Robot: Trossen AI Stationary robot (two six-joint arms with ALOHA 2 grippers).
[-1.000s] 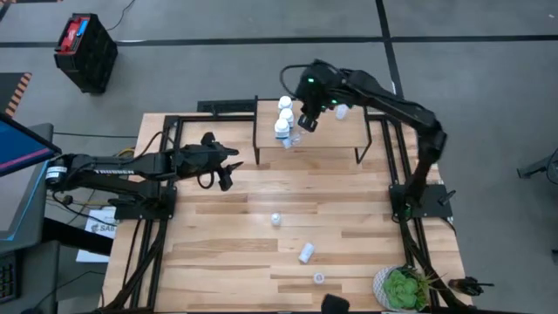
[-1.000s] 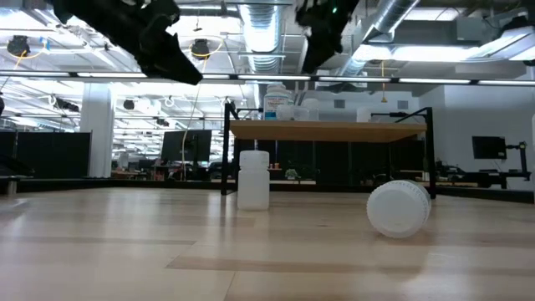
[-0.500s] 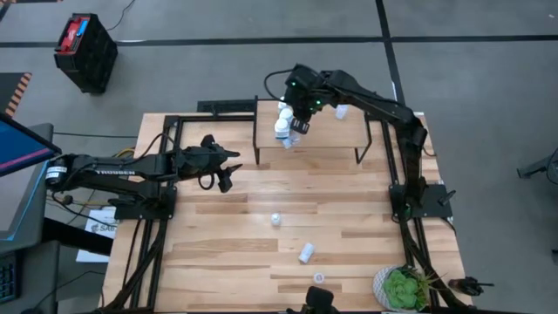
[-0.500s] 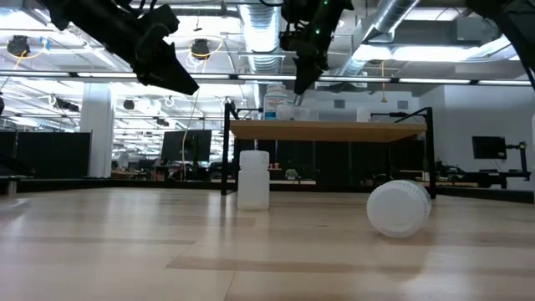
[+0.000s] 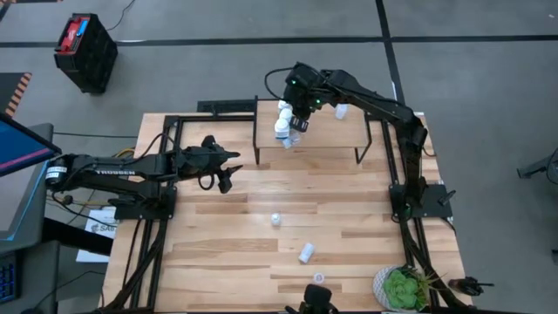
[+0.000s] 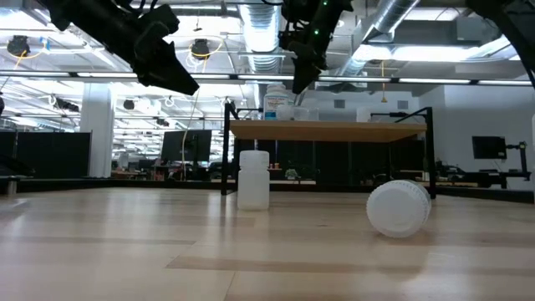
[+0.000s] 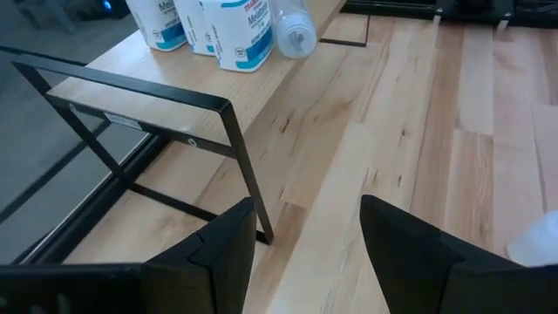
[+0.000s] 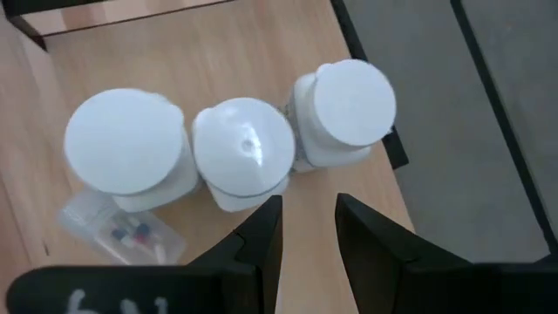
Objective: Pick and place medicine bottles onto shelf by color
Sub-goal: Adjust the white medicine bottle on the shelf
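Pale slatted wood tabletop [image 5: 349, 209] on a black metal frame, grey floor all round. Open-plan room with ceiling ducts and strip lights behind it in the low view.

shelf [image 5: 336, 138] at the far edge of the table: flat light wooden top, thin black square-section legs.

On its left end, three white bottles [image 8: 244, 148] in a tight row, touching: opaque cylinders, flat round caps, blue-printed labels in the left wrist view [image 7: 235, 35]. Just beside them, translucent bottle [image 8: 118, 231] lying on its side, clear ribbed wall, small coloured bits inside. Same one in the left wrist view [image 7: 292, 30], white cap facing the camera. Further right along the far side of the shelf, one more small pale bottle [image 5: 342, 112], partly behind the arm; colour hard to tell.

right gripper [image 8: 305, 231] over the shelf's left end, directly above the white row, pointing down. Jaws parted by a narrow gap, only bare shelf wood between them, gripping nothing.

left gripper [image 7: 305, 262] above the table's left side, near the shelf's left legs, well apart from every bottle. Jaws spread, empty.

On the tabletop, near side, three loose bottles [image 5: 306, 253], spaced apart: two standing, the middle one tipped over. Low view: upright white cylinder [image 6: 253, 180], and a second one [image 6: 399, 208] on its side, round end towards the camera.

Leafy green plant [image 5: 403, 288] at the near right corner.
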